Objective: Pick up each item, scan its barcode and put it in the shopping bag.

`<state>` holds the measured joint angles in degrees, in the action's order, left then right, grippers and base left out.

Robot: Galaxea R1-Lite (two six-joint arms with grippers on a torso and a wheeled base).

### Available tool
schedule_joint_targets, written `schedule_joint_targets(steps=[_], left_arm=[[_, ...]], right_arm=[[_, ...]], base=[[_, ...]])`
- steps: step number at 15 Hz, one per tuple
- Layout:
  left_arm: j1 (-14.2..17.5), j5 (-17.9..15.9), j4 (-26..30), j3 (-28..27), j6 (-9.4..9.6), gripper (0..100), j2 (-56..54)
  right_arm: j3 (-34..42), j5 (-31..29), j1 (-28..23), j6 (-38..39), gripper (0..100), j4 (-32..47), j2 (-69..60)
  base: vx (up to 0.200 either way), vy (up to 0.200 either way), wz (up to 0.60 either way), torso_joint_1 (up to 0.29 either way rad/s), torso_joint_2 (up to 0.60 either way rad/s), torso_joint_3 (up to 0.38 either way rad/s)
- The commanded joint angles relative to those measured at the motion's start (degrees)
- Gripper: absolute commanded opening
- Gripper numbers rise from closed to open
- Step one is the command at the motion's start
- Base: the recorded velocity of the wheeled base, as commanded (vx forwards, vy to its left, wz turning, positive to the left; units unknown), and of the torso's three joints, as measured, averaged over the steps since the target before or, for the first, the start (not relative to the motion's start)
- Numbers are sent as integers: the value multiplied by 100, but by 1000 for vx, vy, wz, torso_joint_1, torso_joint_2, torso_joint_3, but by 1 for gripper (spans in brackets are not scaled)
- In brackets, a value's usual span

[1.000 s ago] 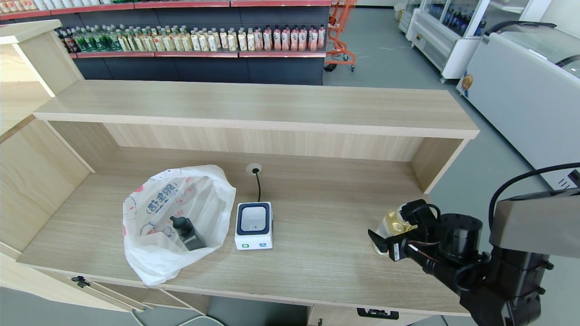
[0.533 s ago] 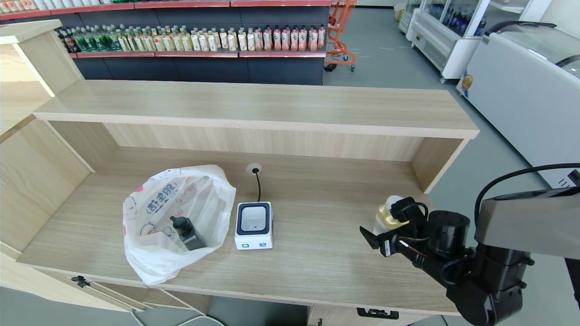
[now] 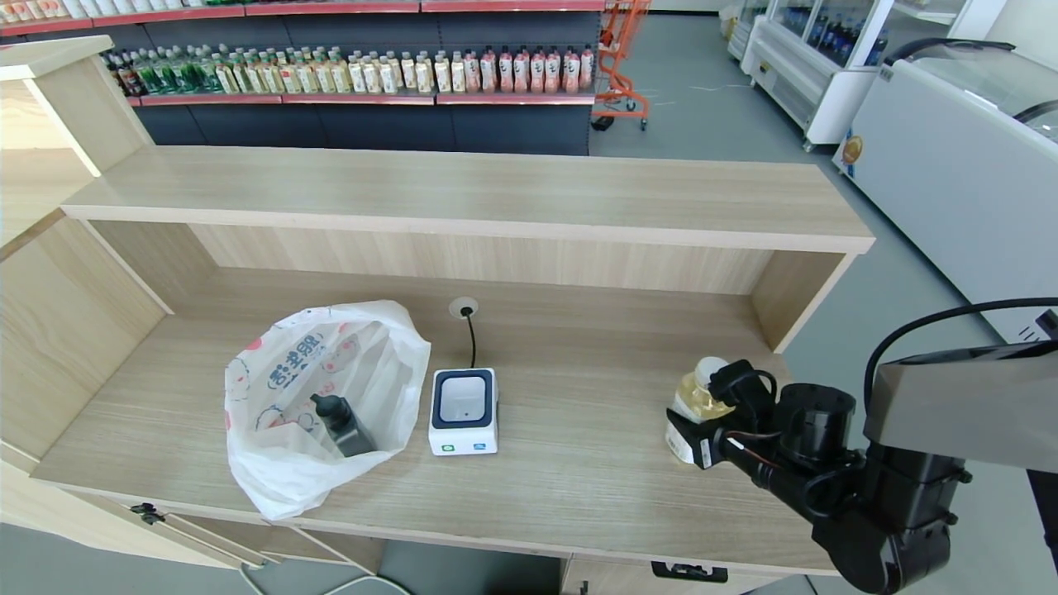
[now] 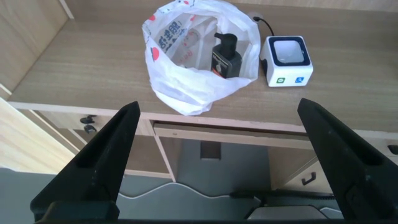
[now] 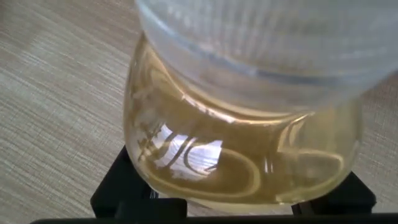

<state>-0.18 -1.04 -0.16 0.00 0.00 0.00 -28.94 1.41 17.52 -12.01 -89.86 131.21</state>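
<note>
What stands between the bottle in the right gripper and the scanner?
Nothing visible. The right gripper holds the bottle at the right end of the counter, and only bare wood lies between it and the scanner. The bag sits just past the scanner, on its left, mouth open, with a dark pump bottle inside.

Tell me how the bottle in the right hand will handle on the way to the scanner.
The bottle looks nearly full of yellow liquid, so probably heavy for its size. Its smooth, rounded wall may slip or twist in the right hand. The liquid will likely slosh.
</note>
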Motion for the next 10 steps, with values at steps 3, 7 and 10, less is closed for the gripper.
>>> schedule_joint_targets(steps=[3,7,10], left_arm=[[1,-2,-2,0,0,100,9],[1,-2,-2,0,0,100,9],[1,-2,-2,0,0,100,9]], right_arm=[[-50,34,24,-109,0,-14,-157],[20,1256,120,278,0,-14,-878],[11,1493,340,726,0,399,-1326]], base=[[0,0,0,0,0,0],[0,0,0,0,0,0],[0,0,0,0,0,0]])
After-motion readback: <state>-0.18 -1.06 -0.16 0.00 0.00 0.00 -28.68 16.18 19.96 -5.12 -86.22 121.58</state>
